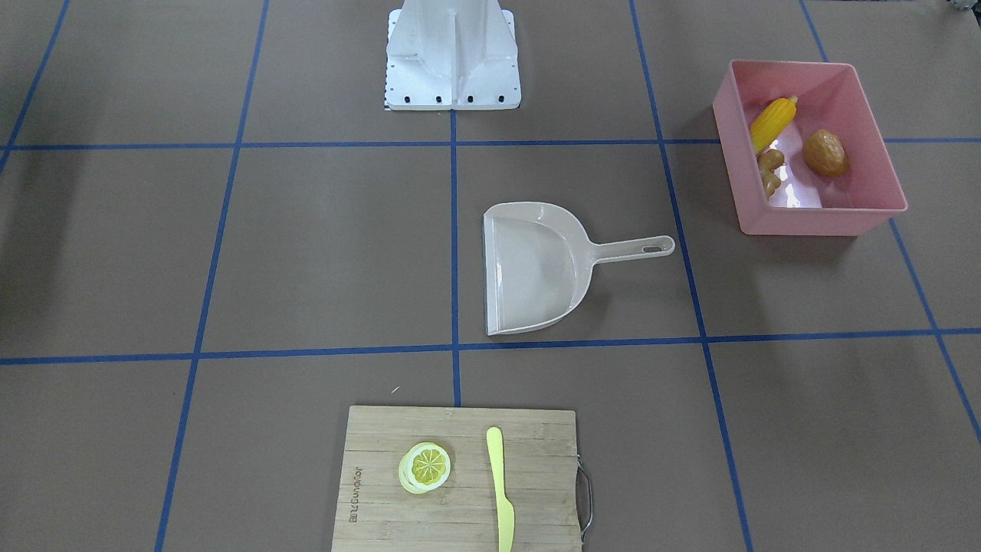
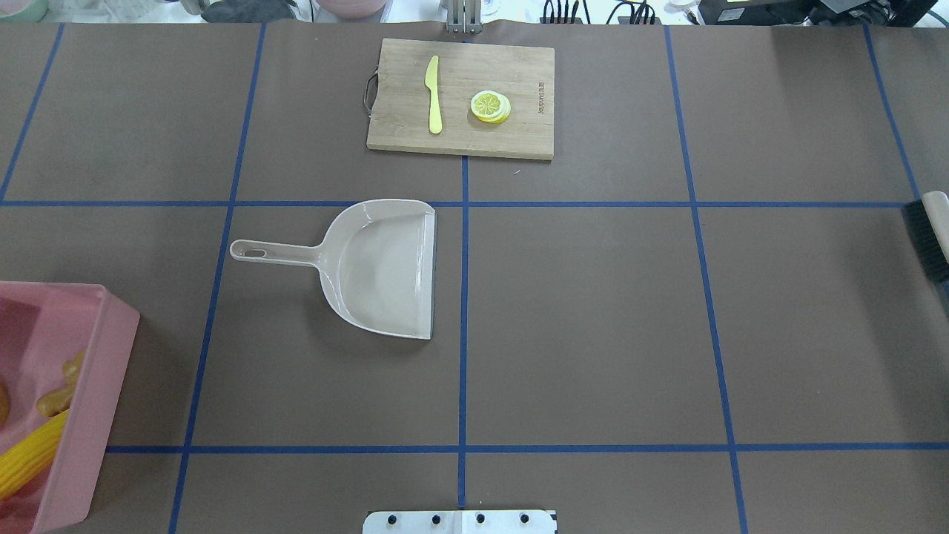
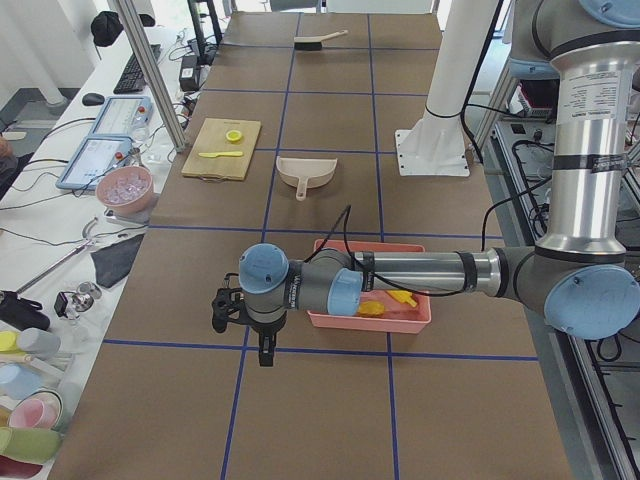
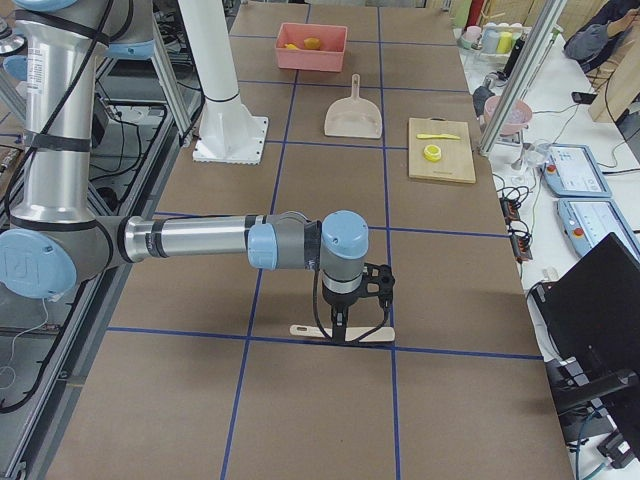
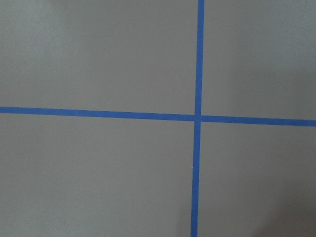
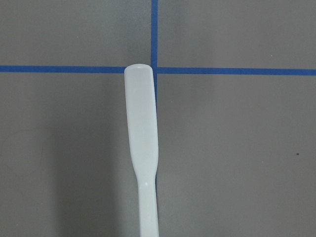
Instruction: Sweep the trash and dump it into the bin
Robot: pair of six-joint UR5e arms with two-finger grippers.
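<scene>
In the overhead view the pink bin (image 1: 812, 221) is cut off at the lower left edge, and the brush (image 2: 925, 241) at the right edge. The glossy bin, at the upper right of the front view, holds all the trash: a yellow corn cob (image 1: 772, 123), a knobbly ginger root (image 1: 770, 170) and a brown oval potato (image 1: 825, 153). A beige plastic dustpan (image 1: 536, 268) lies in the middle of the brown table (image 1: 306, 253). A wooden board (image 1: 383, 460) carries a lemon slice (image 1: 424, 468) and a pale knife (image 1: 500, 491). The left pincer (image 3: 265, 358) hangs beside the bin and the right pincer (image 4: 345, 328) stands at the brush. For both, one cannot tell if the fingers are apart or together.
</scene>
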